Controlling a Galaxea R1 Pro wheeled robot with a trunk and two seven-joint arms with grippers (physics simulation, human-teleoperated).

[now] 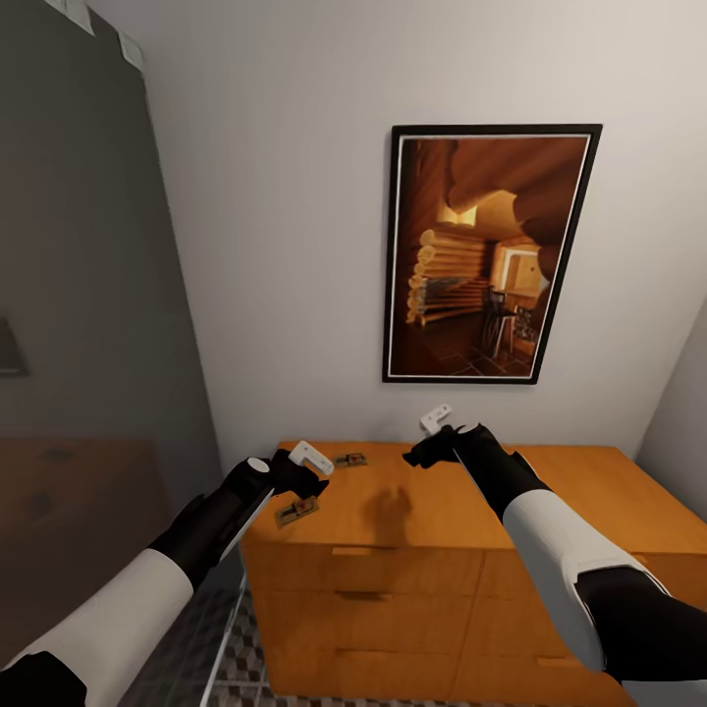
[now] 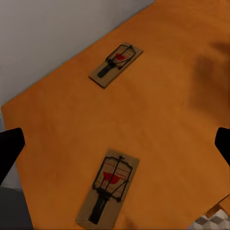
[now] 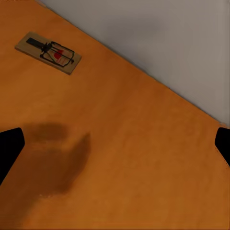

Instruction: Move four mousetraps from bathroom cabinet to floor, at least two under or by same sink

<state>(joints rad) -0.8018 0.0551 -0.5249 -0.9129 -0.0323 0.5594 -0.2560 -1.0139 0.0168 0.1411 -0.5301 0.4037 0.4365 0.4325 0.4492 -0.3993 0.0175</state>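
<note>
Our left claw (image 1: 312, 462) hangs open just above the near mousetrap (image 1: 296, 511); our right claw (image 1: 432, 432) hovers open, empty. A second mousetrap (image 1: 351, 459) lies nearer the wall (image 1: 285, 245), both on the cabinet (image 1: 442, 511) top.

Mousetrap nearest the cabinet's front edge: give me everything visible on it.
The near mousetrap is a flat tan wooden board with dark wire parts and a red patch in the middle. It lies flat and skewed on the top of the cabinet, near its front left corner, just below the left gripper. Nothing touches it but the cabinet top. A second mousetrap lies apart, nearer the wall.
</note>
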